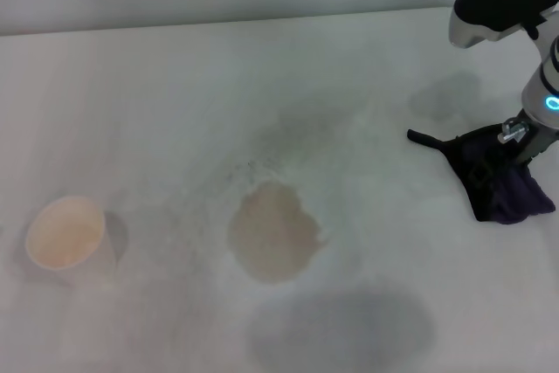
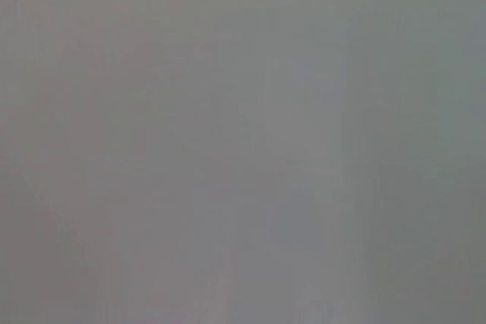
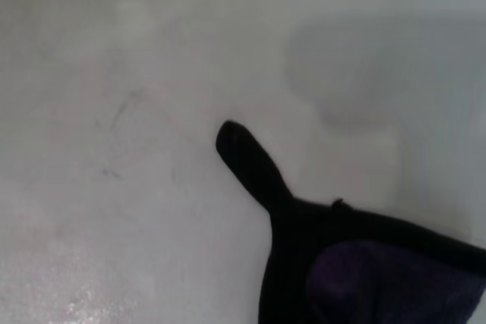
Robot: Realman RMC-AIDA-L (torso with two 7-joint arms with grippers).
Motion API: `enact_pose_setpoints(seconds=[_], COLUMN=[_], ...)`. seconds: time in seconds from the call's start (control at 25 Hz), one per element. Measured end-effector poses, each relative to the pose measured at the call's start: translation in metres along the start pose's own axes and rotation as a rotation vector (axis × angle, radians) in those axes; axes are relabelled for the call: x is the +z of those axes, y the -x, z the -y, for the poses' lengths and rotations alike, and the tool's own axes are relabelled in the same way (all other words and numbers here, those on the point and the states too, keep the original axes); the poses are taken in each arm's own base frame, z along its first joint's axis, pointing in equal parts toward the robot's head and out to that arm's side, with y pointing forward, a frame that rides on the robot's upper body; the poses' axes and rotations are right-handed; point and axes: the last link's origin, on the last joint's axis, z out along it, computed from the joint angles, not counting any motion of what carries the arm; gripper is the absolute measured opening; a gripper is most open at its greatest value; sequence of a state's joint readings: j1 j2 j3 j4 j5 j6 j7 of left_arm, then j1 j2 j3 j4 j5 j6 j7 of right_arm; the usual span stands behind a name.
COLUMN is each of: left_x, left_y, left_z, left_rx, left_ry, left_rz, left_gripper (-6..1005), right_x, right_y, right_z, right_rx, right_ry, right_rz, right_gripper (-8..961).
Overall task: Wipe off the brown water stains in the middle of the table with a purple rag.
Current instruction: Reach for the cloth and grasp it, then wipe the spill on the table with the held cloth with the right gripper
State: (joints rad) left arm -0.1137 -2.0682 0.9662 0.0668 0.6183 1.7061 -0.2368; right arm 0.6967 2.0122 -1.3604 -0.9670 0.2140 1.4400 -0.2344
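The brown water stain (image 1: 272, 231) is a pale tan, roughly round blotch in the middle of the white table (image 1: 175, 102). The purple rag (image 1: 502, 185) lies bunched on the table at the far right, well apart from the stain. Its thin black tail (image 1: 428, 139) points toward the middle. My right gripper (image 1: 521, 148) is down on top of the rag. The right wrist view shows the rag (image 3: 380, 278) and its tail (image 3: 247, 158) close up on the table. My left arm is out of view, and its wrist view shows only plain grey.
A white paper cup (image 1: 67, 233) stands at the left, far from the stain. Faint grey smudges and shadows (image 1: 341, 325) (image 1: 445, 93) mark the table in front of the stain and near the right arm. The table's far edge runs along the back.
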Motion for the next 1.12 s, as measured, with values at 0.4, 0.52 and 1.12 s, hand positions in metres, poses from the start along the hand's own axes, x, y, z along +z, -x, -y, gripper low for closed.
enact_pose_setpoints(seconds=[0.4, 0.52, 1.12], left_x=[0.004, 0.004, 0.003], left_y=[-0.001, -0.001, -0.003], left_z=[0.004, 0.005, 0.011], left_rx=[0.022, 0.044, 0.068], left_ry=[-0.006, -0.010, -0.016], left_rz=[-0.007, -0.008, -0.005], left_gripper=[885, 885, 884], right_x=[0.001, 0.003, 0.000], right_y=[0.001, 0.000, 0.012], right_z=[-0.002, -0.002, -0.039], right_rx=[0.022, 0.026, -0.034], right_ry=[0.003, 0.007, 0.123], right_rz=[-0.001, -0.010, 0.035], right_gripper=[591, 456, 107])
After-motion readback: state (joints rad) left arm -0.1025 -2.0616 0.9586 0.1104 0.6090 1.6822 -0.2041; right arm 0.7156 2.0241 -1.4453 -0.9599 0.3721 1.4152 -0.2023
